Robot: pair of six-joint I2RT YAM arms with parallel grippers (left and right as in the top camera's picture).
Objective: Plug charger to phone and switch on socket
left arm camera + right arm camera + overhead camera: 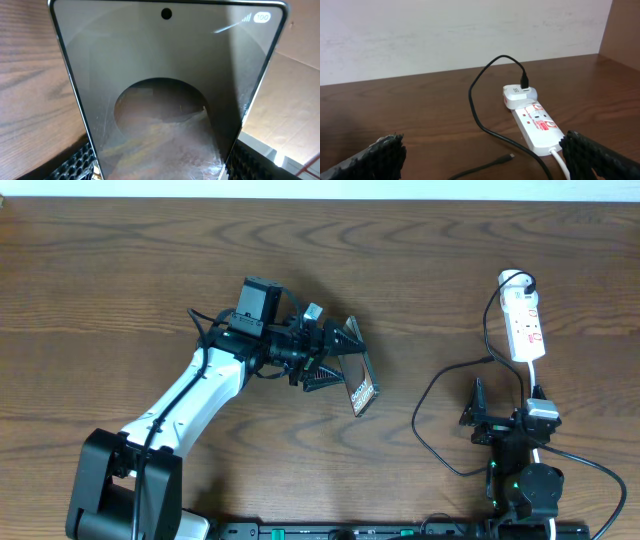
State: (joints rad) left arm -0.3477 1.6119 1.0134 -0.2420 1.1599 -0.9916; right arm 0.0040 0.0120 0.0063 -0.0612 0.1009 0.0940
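Note:
My left gripper (335, 360) is shut on the phone (363, 392) and holds it tilted above the table's middle. In the left wrist view the phone's shiny grey-brown screen (165, 90) fills the frame between the finger pads. The white socket strip (525, 325) lies at the right; the right wrist view shows it too (537, 125), with a white adapter (519, 95) plugged in. The black charger cable (430, 390) loops from the adapter. Its plug tip (509, 157) lies loose on the table ahead of and well below my open, empty right gripper (485, 165), just short of the strip.
The strip's white cord (560, 162) runs back toward my right arm (525, 480). A pale wall (460, 35) stands behind the wooden table (120, 270). A brown panel (625, 25) stands at the far right.

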